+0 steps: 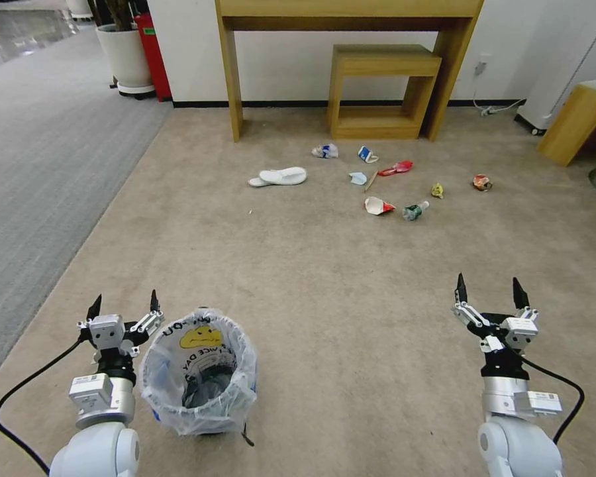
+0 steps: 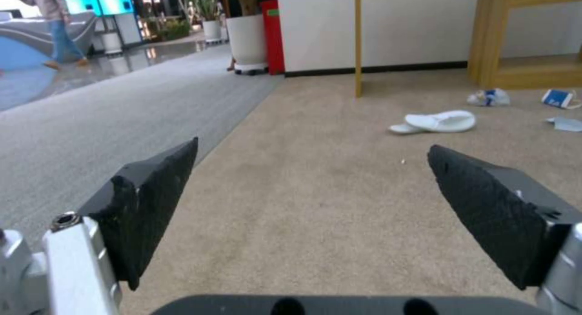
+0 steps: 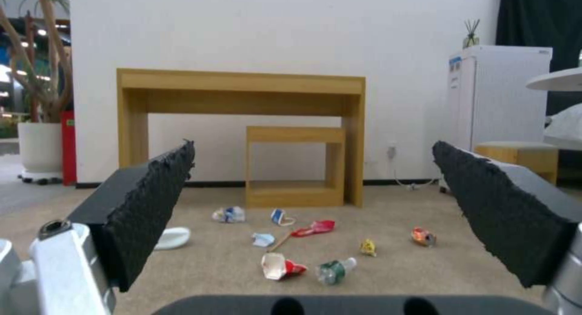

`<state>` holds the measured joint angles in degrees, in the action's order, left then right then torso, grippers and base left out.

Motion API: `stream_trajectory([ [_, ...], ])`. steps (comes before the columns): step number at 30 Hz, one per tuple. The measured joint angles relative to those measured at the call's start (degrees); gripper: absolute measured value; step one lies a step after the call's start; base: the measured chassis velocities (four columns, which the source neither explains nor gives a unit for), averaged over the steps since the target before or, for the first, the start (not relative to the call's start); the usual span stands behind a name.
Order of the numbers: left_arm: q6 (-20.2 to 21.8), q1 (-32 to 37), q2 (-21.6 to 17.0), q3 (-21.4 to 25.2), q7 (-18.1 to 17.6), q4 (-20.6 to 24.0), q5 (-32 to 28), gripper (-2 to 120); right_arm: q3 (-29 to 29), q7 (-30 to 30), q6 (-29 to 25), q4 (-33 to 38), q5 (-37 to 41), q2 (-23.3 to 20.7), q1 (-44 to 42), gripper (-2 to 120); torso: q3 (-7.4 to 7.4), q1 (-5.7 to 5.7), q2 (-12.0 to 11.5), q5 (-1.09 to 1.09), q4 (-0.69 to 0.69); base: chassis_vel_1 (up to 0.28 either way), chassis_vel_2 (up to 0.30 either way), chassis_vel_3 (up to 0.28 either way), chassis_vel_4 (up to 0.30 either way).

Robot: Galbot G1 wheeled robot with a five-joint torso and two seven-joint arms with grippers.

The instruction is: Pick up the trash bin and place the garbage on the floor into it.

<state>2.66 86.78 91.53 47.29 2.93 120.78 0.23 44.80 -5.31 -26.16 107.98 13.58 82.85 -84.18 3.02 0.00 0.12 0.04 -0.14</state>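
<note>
Head view — trash bin [image 1: 198, 374] just beside left gripper [image 1: 124, 305].

1. White rounded arm shells, silver cylindrical wrists.
2. Left gripper [image 1: 124, 303], right gripper [image 1: 490, 287]: silver linkage bodies, black pointed wedge jaws, rough-textured faces.
3. Black cables looping from both wrists.

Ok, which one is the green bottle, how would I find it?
Start at the wooden desk by the wall, then look down the beige carpet to the scattered litter. The green bottle is the piece closest to the robot, lying beside the red-white paper cup; nothing else there is green.
</note>
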Motion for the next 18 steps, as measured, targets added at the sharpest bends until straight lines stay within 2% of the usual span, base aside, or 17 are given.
stream_trajectory([
  [6, 2.2, 0.4, -1.0, 0.0, -0.3, -0.2, -0.4, 100, -0.2, 0.3, -0.4, -0.3, 1.0, -0.3, 0.0, 100, -0.01, 0.00, 0.0, -0.01, 0.00, 0.000, 0.000, 0.000, 0.000],
  [9, 6.0, 1.0, -2.4, 0.0, -1.0, 0.9, -1.6, 100, 0.0, 1.1, 0.3, -0.6, 0.9, -0.8, -0.2, 100, -0.01, 0.00, 0.0, -0.01, 0.00, 0.000, 0.000, 0.000, 0.000],
  [10, 6.0, 1.0, -2.4, 0.0, -1.0, 0.9, -1.6, 100, 0.0, 1.1, 0.3, -0.6, 0.9, -0.8, -0.2, 100, -0.01, 0.00, 0.0, -0.01, 0.00, 0.000, 0.000, 0.000, 0.000],
  [13, 10.6, 1.8, -3.8, -0.6, -3.2, 2.6, -4.5, 100, 0.2, 1.4, 1.1, -0.6, 0.8, -1.3, -0.4, 100, -0.01, 0.00, 0.0, 0.00, 0.00, 0.000, 0.000, 0.000, 0.000],
  [18, 14.7, 3.0, -5.8, -0.8, -5.9, 3.9, -6.0, 100, 0.4, 1.6, 1.5, -0.6, 1.2, -2.0, -0.5, 100, -0.01, 0.00, 0.0, 0.00, 0.00, 0.000, 0.000, 0.000, 0.000],
])
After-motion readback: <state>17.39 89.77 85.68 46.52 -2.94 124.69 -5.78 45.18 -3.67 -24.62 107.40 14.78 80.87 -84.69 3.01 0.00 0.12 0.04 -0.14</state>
